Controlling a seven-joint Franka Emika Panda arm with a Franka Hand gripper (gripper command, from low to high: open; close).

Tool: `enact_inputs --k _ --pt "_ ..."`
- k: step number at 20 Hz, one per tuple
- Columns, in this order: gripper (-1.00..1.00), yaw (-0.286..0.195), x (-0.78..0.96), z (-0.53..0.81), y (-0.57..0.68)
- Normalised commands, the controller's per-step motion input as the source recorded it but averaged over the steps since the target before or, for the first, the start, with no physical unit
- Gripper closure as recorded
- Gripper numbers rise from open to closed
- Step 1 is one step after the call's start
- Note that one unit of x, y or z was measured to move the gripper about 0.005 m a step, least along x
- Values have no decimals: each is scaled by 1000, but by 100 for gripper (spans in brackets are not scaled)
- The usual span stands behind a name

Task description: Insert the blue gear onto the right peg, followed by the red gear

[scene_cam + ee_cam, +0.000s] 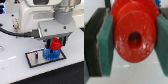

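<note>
Gripper (56, 44): your 2 fingers (105, 42) are closed on the red gear, pads pressed to its rim.
Red gear (134, 36): clamped between your pads, centre hole visible.
Blue gear (50, 53): directly beneath your gripper, on the grey base plate (35, 58); contact with the red gear unclear.

Red gear (56, 44): bright red, dark centre hole seen in wrist view. Blue gear (51, 53): bright blue. Gripper (55, 44): black fingers, teal-green pads (106, 42). Base plate (34, 57): grey, black-edged. Table (15, 70): white.
</note>
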Motion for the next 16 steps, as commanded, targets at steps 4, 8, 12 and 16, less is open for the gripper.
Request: enact_inputs --k 4,8,12,16 --pt "100 0 202 -8 -138" --pt "100 0 156 1 -89" --pt "100 0 134 34 -66" --pt "100 0 25 -1 -27"
